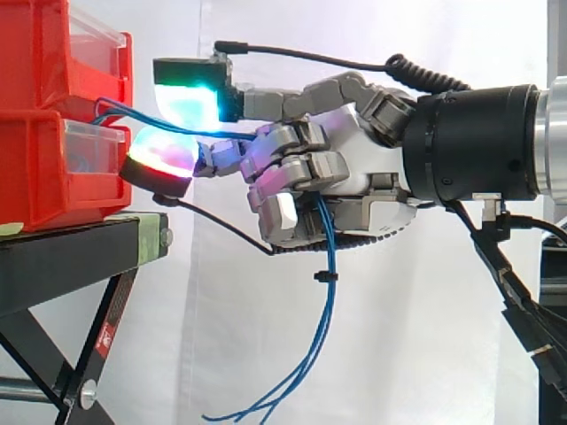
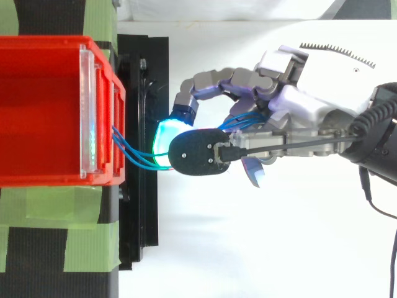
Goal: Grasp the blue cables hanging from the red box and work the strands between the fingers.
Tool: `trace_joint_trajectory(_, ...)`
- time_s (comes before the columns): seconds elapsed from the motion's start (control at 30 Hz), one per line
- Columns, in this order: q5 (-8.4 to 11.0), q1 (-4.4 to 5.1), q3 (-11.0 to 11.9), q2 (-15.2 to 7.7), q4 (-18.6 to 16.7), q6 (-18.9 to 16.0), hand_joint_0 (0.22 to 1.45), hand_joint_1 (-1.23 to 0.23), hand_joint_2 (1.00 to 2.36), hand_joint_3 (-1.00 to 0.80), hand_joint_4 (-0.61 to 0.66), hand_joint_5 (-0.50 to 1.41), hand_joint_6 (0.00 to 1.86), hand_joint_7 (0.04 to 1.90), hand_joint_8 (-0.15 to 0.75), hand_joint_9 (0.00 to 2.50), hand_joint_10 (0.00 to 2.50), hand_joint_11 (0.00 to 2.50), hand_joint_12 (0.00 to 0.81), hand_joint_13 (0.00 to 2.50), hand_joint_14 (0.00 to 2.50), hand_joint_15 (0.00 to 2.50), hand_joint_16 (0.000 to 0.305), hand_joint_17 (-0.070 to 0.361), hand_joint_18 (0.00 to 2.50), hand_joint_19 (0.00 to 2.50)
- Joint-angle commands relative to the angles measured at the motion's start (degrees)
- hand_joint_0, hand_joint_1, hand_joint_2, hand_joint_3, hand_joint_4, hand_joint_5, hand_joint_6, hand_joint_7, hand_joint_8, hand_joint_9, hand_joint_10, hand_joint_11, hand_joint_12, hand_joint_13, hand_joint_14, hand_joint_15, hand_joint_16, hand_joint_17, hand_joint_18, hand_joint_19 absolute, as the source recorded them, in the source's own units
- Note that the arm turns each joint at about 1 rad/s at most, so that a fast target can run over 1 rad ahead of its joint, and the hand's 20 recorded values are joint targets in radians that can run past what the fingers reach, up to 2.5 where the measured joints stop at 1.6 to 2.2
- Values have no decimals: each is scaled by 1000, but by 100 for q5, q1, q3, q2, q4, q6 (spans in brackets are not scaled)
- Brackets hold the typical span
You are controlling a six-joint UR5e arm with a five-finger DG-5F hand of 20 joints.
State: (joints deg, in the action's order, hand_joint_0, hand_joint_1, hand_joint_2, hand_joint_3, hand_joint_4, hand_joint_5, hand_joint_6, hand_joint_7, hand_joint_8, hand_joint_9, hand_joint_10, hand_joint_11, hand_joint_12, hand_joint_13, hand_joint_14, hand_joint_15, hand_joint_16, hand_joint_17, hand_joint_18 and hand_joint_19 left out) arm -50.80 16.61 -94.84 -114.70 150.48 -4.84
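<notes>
Grey robot hand (image 1: pixel 354 150): fingers (image 1: pixel 297 168) curled tight round the thin blue cables (image 1: pixel 332 301), loose ends dangling below the palm. Strands run left from the fingers into the front of the stacked red plastic bins (image 1: pixel 44 115), which sit on a black metal stand (image 1: pixel 53 257). White curtain (image 1: pixel 399 354) behind.

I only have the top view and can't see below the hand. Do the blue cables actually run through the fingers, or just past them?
Observer: From the side, the blue cables pass between the curled fingers of the hand and come out underneath it.
Operator: And where do the loose ends go?
Observer: They hang free below the hand, curling near the bottom of the side view, apart from the black stand.
</notes>
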Motion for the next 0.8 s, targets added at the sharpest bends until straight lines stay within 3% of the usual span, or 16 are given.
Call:
trace_joint_trajectory(0.0, 0, 0, 0, 9, -1, 1, 977, -531, 1013, -272, 249, 383, 1, 1446, 499, 1881, 2500, 2500, 704, 2081, 2500, 1737, 286, 215, 2500, 727)
trace_joint_trajectory(0.03, 0, 0, 0, 0, -1, 1, 991, -549, 1012, -186, 239, 386, 0, 1457, 499, 1881, 2500, 2500, 704, 2081, 2500, 1737, 286, 215, 2500, 727)
trace_joint_trajectory(0.07, 0, 0, 0, 0, -1, 1, 1023, -590, 1008, -5, 177, 278, 311, 1336, 499, 1881, 2500, 2500, 704, 2081, 2500, 1737, 286, 215, 2500, 727)
trace_joint_trajectory(0.1, 0, 0, 0, 0, -1, 1, 1032, -636, 1005, 43, 162, 143, 663, 1176, 499, 1881, 2500, 2500, 704, 2081, 2500, 1737, 286, 215, 2500, 727)
trace_joint_trajectory(0.13, 0, 0, 0, 0, -1, 1, 1034, -643, 1003, 32, 163, 96, 793, 1134, 499, 1881, 2500, 2500, 704, 2081, 2500, 1737, 286, 215, 2500, 727)
trace_joint_trajectory(0.17, 0, 0, 0, 0, -1, 1, 994, -698, 1012, -124, 168, -37, 1080, 1045, 499, 1881, 2500, 2500, 704, 2081, 2500, 1737, 286, 215, 2500, 727)
trace_joint_trajectory(0.2, 0, 0, 0, 0, -1, 1, 939, -728, 1017, -362, 167, -93, 1149, 1048, 499, 1881, 2500, 2500, 704, 2081, 2500, 1737, 286, 215, 2500, 727)
trace_joint_trajectory(0.3, 0, 0, 9, 0, -1, 1, 939, -756, 1011, -703, 185, -166, 1293, 1045, 499, 1881, 2500, 2500, 704, 2081, 2500, 1737, 286, 215, 2500, 727)
trace_joint_trajectory(0.37, 0, 0, 0, 0, -27, 1, 953, -768, 1008, -809, 198, -172, 1401, 1001, 499, 1881, 2500, 2500, 704, 2081, 2500, 1737, 286, 215, 2500, 727)
trace_joint_trajectory(0.5, 0, 0, 0, 0, -54, 36, 996, -771, 1001, -973, 191, -173, 1428, 999, 499, 1881, 2500, 2500, 704, 2081, 2500, 1737, 286, 215, 2500, 727)
trace_joint_trajectory(0.73, 0, 0, 0, 0, -54, 53, 1029, -787, 1000, -1000, 169, -158, 1440, 970, 499, 1881, 2500, 2500, 704, 2081, 2500, 1737, 286, 215, 2500, 727)
trace_joint_trajectory(0.77, 0, 0, 0, 0, -54, 53, 1052, -789, 1004, -900, 147, -160, 1433, 971, 499, 1881, 2500, 2500, 704, 2081, 2500, 1737, 286, 215, 2500, 727)
